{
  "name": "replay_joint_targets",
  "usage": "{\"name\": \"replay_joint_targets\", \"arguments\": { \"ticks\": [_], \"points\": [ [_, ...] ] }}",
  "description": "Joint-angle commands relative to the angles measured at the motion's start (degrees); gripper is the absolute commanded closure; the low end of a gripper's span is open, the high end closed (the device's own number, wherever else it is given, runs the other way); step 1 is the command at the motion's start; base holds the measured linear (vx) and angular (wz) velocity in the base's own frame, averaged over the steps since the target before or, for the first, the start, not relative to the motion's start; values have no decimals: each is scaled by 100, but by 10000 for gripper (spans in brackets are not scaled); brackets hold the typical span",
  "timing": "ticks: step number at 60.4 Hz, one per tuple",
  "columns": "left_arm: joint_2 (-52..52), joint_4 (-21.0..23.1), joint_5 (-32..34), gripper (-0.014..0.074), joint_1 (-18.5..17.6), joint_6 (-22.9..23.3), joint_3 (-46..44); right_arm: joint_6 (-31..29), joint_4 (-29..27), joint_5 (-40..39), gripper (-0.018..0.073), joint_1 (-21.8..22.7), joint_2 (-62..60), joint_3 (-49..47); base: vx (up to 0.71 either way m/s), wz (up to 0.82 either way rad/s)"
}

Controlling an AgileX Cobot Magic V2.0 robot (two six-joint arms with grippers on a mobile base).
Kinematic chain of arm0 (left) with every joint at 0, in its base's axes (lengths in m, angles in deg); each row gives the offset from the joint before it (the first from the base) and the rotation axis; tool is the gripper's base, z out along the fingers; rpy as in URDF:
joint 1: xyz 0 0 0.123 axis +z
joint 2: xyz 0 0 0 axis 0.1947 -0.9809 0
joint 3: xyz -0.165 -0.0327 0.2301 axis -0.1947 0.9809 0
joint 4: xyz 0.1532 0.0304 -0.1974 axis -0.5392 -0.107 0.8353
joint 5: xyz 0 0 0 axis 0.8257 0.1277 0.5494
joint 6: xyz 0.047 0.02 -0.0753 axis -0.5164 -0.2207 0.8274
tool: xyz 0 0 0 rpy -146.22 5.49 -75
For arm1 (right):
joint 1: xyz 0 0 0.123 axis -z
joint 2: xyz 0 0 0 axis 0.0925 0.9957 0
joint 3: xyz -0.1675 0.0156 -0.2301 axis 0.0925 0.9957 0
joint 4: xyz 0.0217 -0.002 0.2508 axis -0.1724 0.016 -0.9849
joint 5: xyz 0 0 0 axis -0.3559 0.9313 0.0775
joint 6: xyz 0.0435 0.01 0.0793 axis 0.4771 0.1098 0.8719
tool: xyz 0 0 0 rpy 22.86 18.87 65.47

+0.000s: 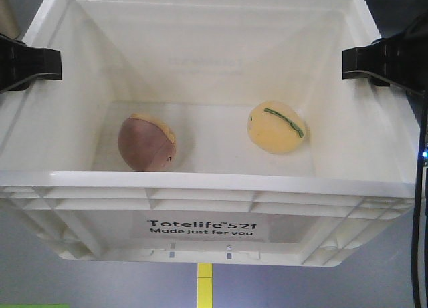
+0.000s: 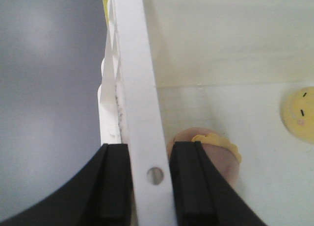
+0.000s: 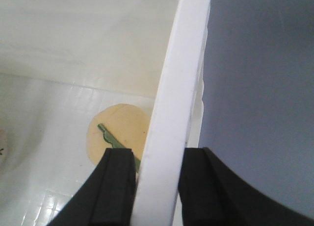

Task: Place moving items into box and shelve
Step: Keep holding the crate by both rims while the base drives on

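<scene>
The pinkish-brown egg toy and yellow egg toy lie in the white crate, the left gripper and right gripper pinch its side rims, and I think only shelving is left.

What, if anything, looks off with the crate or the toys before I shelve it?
Nothing stands out. The white crate looks level between the left gripper and right gripper, each clamped on a side rim. The pinkish-brown toy and pale yellow toy lie apart on its floor, intact.
</scene>
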Motion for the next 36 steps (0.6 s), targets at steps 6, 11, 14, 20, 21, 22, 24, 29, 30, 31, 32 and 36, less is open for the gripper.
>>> {"name": "replay_joint_targets", "arguments": {
  "ticks": [6,11,14,20,21,22,24,29,30,31,32,36],
  "points": [
    [216,-52,823,603,-12,12,-242,-106,202,-658,564,39,-181,-231,18,14],
    [216,-52,823,603,-12,12,-242,-106,202,-658,564,39,-181,-231,23,20],
    [216,-52,823,603,-12,12,-242,-106,202,-658,564,39,-181,-231,26,20],
    [216,-52,823,603,-12,12,-242,-106,202,-658,564,39,-181,-231,30,18],
    [216,-52,823,603,-12,12,-242,-106,202,-658,564,39,-181,-231,34,12],
    [216,-52,823,603,-12,12,-242,-106,202,-658,564,39,-181,-231,34,12],
    [216,-52,823,603,-12,12,-242,-106,202,-658,564,39,-181,-231,36,11],
    [216,-52,823,603,-12,12,-242,-106,202,-658,564,39,-181,-231,38,7],
    [216,-52,823,603,-12,12,-242,-106,202,-658,564,39,-181,-231,41,1],
    [216,-52,823,603,-12,12,-242,-106,202,-658,564,39,-181,-231,42,1],
    [216,-52,823,603,-12,12,-242,-106,202,-658,564,39,-181,-231,42,1],
    [216,-52,823,603,-12,12,-242,-106,202,-658,564,39,-181,-231,44,-1]
  ]
}}
